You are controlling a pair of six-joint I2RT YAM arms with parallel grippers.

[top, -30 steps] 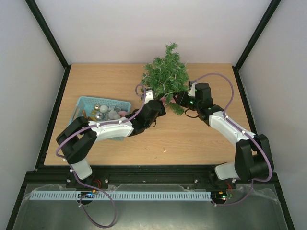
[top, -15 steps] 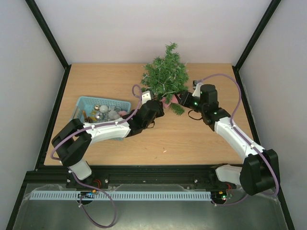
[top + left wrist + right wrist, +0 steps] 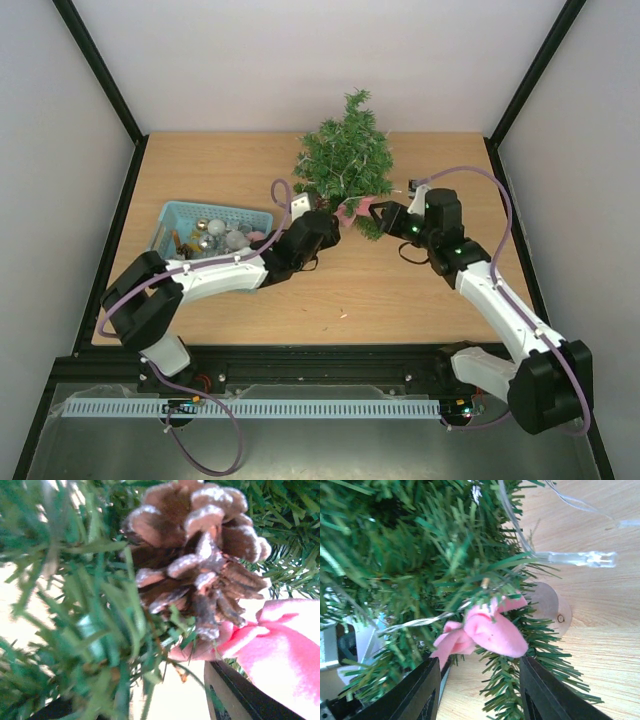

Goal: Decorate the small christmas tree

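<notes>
White walls (image 3: pixel 300 60) and black posts (image 3: pixel 100 72) enclose a wooden table (image 3: pixel 400 292).

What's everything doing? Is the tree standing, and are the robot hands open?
Tree: standing upright, partly decorated.
Pink bow: on a low branch.
Pine cone: tucked among the branches.
Basket: holding ornaments.
Left gripper: open, at the tree.
Right gripper: open, by the bow.

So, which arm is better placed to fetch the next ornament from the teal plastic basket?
Left, probably: the teal plastic basket lies beside that forearm, nearer the left gripper. The right gripper, open by the pink fabric bow, is farther away.
</notes>
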